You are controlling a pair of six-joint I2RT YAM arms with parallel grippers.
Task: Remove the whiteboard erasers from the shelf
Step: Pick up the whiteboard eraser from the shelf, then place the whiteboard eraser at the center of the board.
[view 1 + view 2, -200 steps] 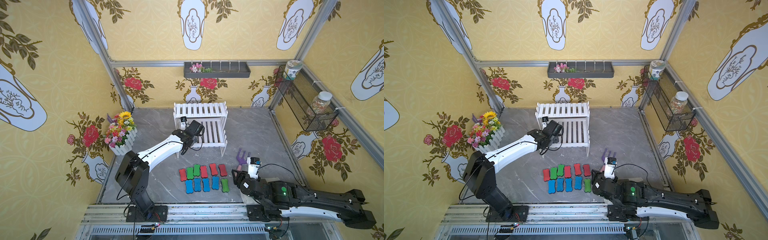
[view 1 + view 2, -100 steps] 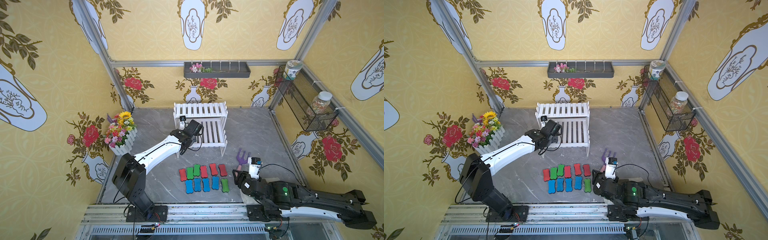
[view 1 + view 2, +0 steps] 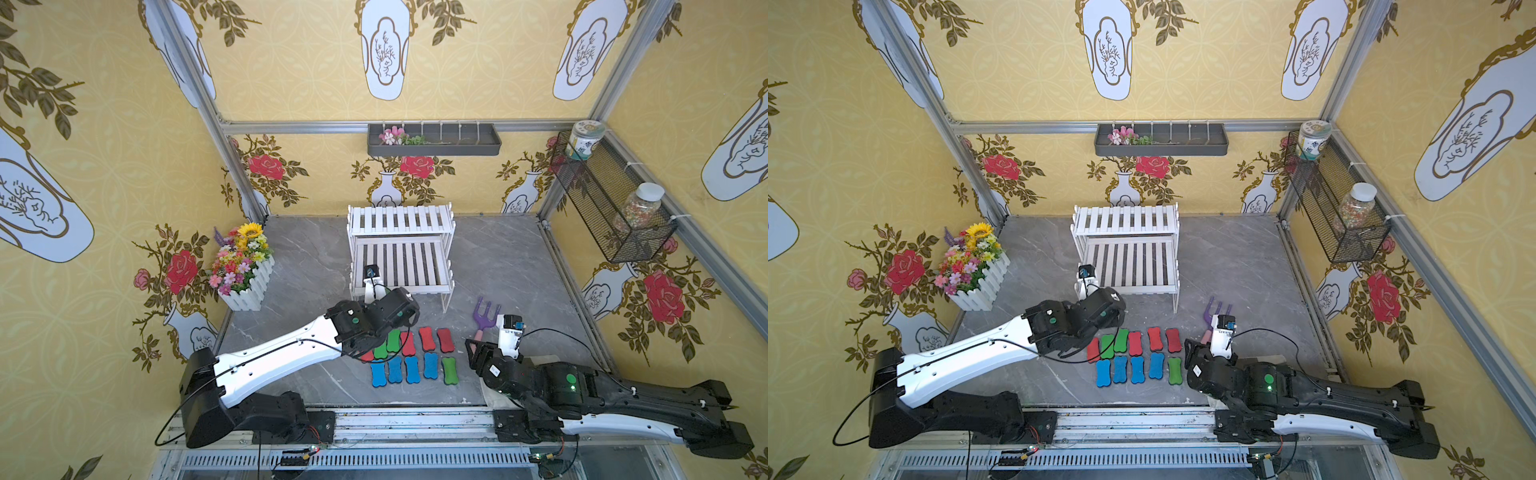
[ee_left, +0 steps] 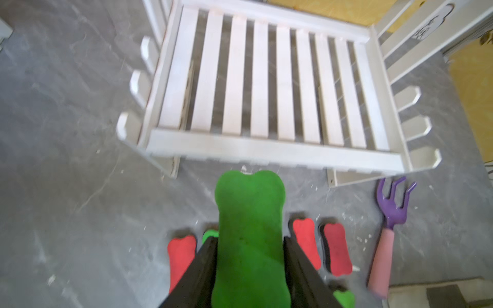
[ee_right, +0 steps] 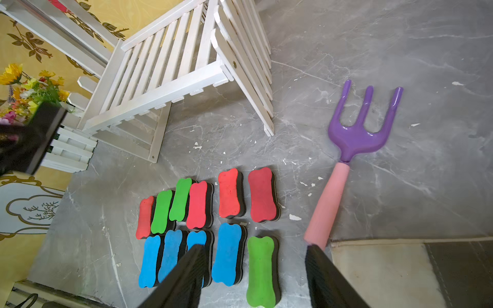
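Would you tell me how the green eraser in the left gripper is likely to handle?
The green eraser looks like light foam, so it probably gives slightly where the left gripper pinches its sides. Its matte top seems unlikely to slip. Being flat, it should lie still once released, not roll.

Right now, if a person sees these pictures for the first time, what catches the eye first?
Probably the bright rows of red, green and blue erasers on the grey floor, in front of the white shelf, whose slats are bare. Next, the left hand, shut on a green eraser over those rows. A purple fork with a pink handle lies beside them.
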